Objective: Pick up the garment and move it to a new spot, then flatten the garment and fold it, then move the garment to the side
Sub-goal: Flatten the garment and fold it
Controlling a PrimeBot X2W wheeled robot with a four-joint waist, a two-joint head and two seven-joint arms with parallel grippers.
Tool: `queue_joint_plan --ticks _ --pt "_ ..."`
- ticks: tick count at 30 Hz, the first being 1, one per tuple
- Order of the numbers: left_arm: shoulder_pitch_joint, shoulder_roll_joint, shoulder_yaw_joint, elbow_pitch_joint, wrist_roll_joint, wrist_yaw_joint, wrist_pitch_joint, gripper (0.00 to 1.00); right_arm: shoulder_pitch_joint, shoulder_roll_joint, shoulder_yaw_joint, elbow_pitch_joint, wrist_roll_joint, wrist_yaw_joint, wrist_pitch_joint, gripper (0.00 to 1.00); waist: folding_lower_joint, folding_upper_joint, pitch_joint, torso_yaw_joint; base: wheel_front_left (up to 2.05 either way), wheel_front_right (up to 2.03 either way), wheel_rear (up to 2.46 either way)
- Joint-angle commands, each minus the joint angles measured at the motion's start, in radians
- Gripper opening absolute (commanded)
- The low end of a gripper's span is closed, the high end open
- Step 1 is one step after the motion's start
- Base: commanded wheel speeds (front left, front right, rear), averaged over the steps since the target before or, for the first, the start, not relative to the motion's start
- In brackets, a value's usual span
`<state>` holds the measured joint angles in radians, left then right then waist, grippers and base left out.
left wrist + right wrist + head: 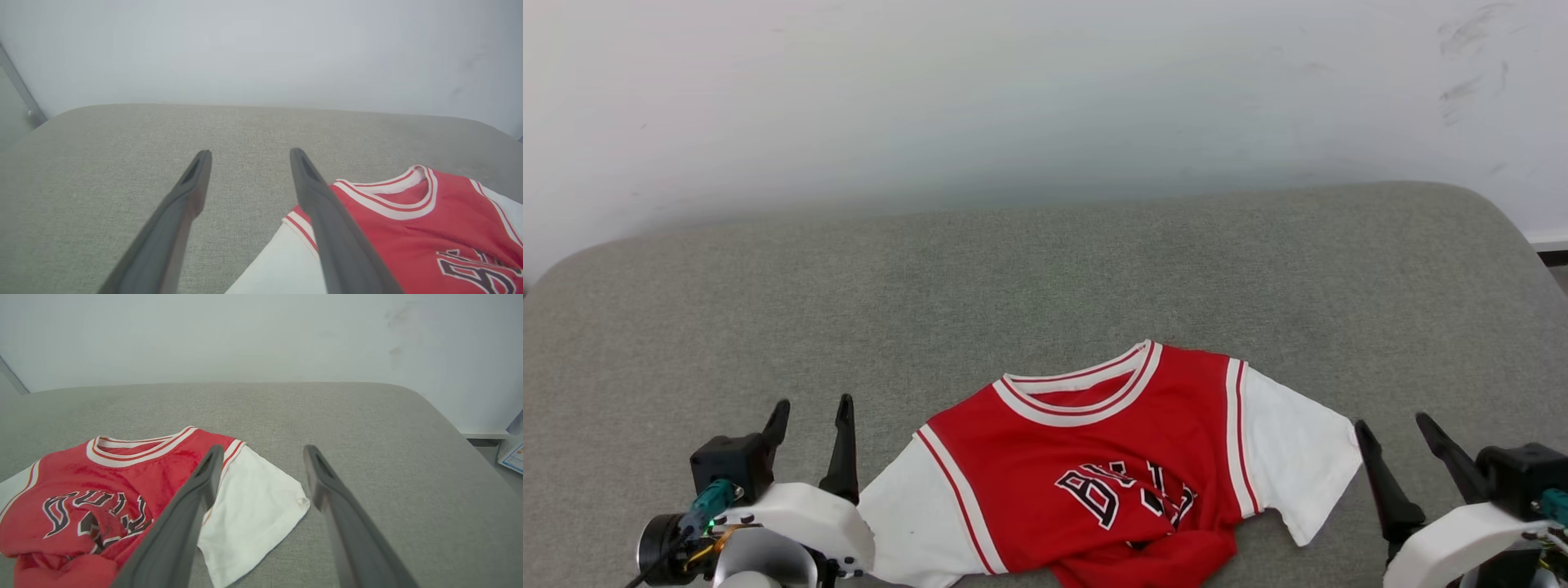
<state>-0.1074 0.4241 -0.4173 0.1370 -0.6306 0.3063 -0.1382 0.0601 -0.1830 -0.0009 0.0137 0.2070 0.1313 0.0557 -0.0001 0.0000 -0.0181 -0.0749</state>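
Grey padded surface [1045, 269] against white wall [1013, 98]. Garment [1094, 457] at near edge, collar far, hem bunched. Left gripper [814, 402] and right gripper [1390, 421] flank it, both spread, empty. Likely first pick-up pending; next: reach in, pinch cloth.

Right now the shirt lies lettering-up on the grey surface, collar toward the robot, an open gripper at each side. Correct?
No: the head view shows the garment with its collar pointing away from the robot, toward the wall. The rest holds: lettering up on the grey surface, left gripper and right gripper open at either side.
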Motion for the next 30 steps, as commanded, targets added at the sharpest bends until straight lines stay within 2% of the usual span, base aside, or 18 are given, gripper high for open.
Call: queue_joint_plan --ticks 1,4,6,11,17,21,26,27,28,30 --pt "-0.007 0.001 -0.001 -0.009 0.01 0.006 -0.011 1.0 -0.009 -0.005 -0.01 0.011 0.017 -0.001 0.009 1.0 0.0001 0.0 0.002 0.0 0.0 0.0 0.0" --pt "-0.008 -0.005 -0.011 -0.06 0.033 0.028 -0.024 1.0 -0.035 -0.019 -0.026 0.054 0.087 -0.001 0.076 1.0 0.0001 0.0 0.011 0.005 0.0 0.0 0.0" --pt "-0.015 -0.002 -0.014 -0.086 0.043 0.037 -0.021 1.0 -0.06 -0.067 -0.045 0.083 0.104 -0.002 0.121 1.0 0.0001 0.0 0.027 0.015 0.0 0.0 0.0" --pt "-0.051 -0.002 -0.023 -0.151 0.069 0.047 -0.02 1.0 -0.142 -0.145 -0.054 0.149 0.173 -0.001 0.265 1.0 0.0001 0.0 0.115 0.048 0.0 0.0 0.0" --pt "-0.106 -0.017 -0.038 -0.18 0.094 0.053 -0.025 1.0 -0.228 -0.2 -0.035 0.211 0.241 -0.001 0.451 1.0 0.0001 0.0 0.218 0.096 0.0 0.0 0.0" --pt "-0.134 -0.03 -0.044 -0.175 0.101 0.052 -0.032 1.0 -0.261 -0.208 -0.012 0.25 0.272 -0.001 0.523 1.0 0.0001 0.0 0.263 0.118 0.0 0.0 0.0" --pt "-0.146 -0.035 -0.048 -0.149 0.088 0.043 -0.028 1.0 -0.27 -0.155 0.052 0.381 0.327 0.0 0.598 1.0 0.0001 0.0 0.281 0.129 0.0 0.0 0.0" --pt "-0.144 -0.032 -0.049 -0.143 0.082 0.037 -0.019 1.0 -0.268 -0.151 0.068 0.394 0.337 0.0 0.608 0.42 0.0001 0.0 0.279 0.128 0.0 0.0 0.0" --pt "-0.143 -0.027 -0.048 -0.139 0.077 0.033 -0.014 1.0 -0.272 -0.149 0.075 0.401 0.346 0.001 0.598 0.0 0.0001 0.0 0.276 0.127 0.0 0.0 0.0" --pt "-0.135 -0.016 -0.049 -0.128 0.054 0.019 0.015 1.0 -0.283 -0.156 0.09 0.409 0.354 0.001 0.586 0.0 0.0001 0.0 0.264 0.123 0.0 0.0 0.0"
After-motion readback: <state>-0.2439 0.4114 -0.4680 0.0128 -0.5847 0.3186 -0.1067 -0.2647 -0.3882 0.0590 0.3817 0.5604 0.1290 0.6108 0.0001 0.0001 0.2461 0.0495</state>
